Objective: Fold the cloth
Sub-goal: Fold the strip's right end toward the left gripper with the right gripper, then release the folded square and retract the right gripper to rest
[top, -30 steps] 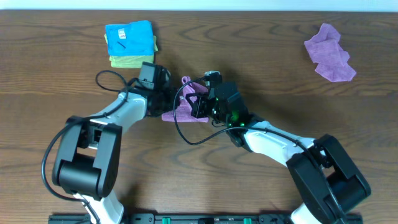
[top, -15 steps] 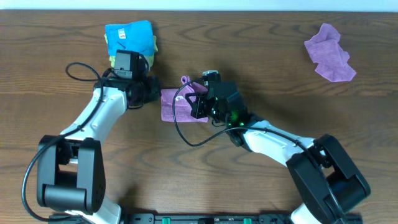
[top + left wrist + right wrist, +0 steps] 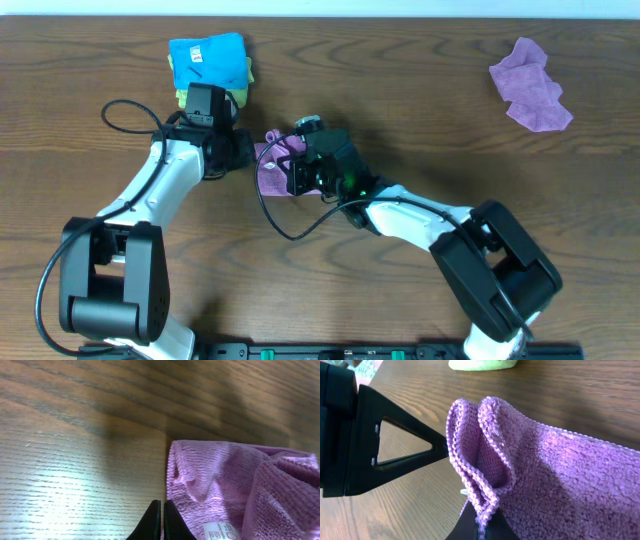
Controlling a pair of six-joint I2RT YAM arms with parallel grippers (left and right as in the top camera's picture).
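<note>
Bright light w/ glare on table, soft shadows.

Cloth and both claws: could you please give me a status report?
Left claw shut, beside the cloth. Right claw shut on its doubled edge. Blue folded stack apart, not in the way.
</note>
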